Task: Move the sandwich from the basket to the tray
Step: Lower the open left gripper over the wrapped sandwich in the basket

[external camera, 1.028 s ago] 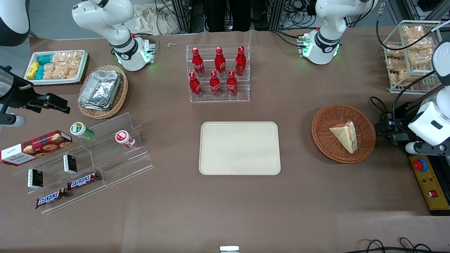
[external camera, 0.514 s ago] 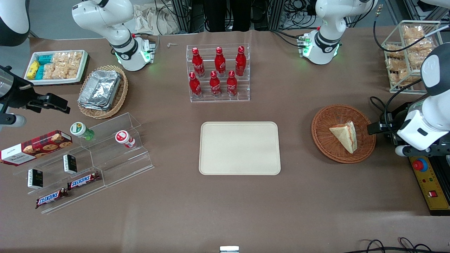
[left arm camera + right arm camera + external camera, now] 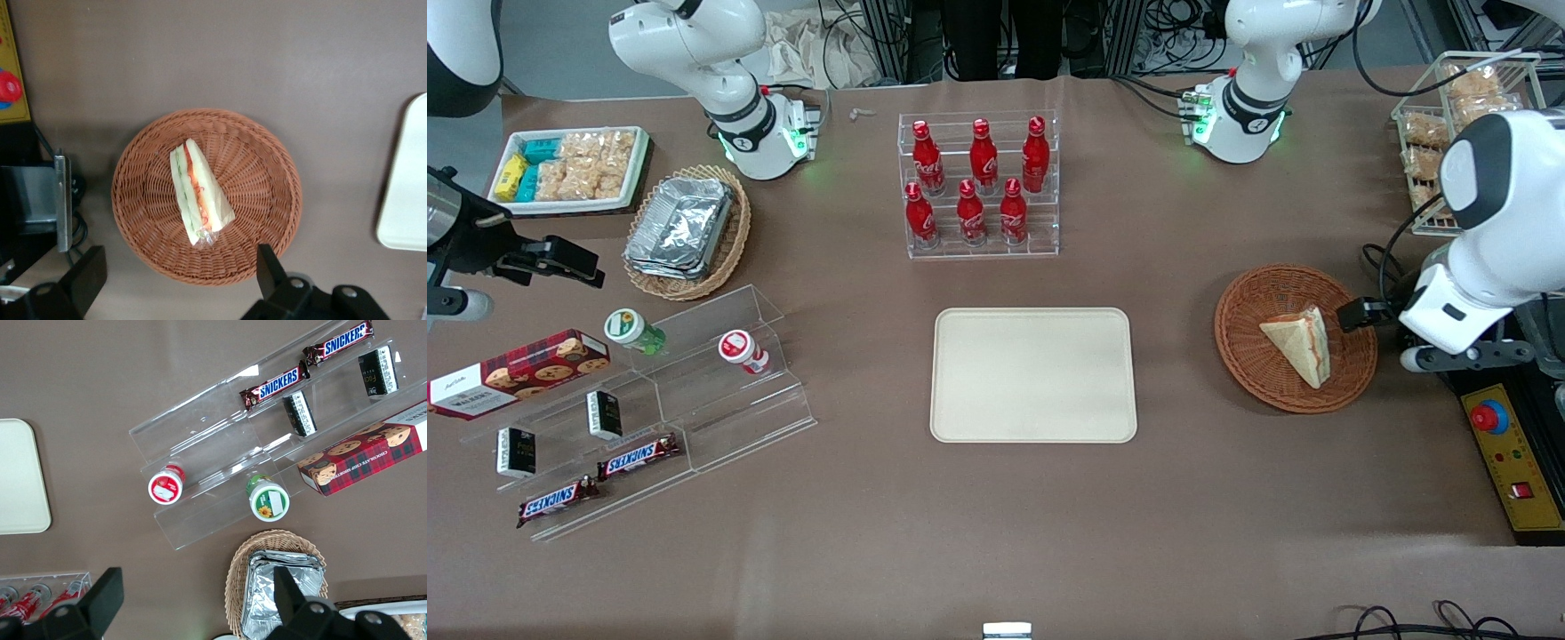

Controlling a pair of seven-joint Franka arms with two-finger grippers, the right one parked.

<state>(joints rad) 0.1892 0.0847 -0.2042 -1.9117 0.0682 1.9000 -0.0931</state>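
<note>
The sandwich (image 3: 1299,344) is seen lying in the reddish-brown wicker basket (image 3: 1249,356), with its reddish filling edge turned upward. The gripper (image 3: 179,280) is held above the basket's rim at the working arm's end of the table, its fingers (image 3: 267,262) spread wide and nothing held between them; it is held well above the table top. The cream tray (image 3: 1034,374) is set well apart from the basket, nearer the table's middle.

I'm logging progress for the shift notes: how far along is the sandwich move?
Nothing is delivered yet: the sandwich lies in the basket and the tray is bare. The open tool hangs above the basket's edge. Gripping, carrying and placing remain.
</note>
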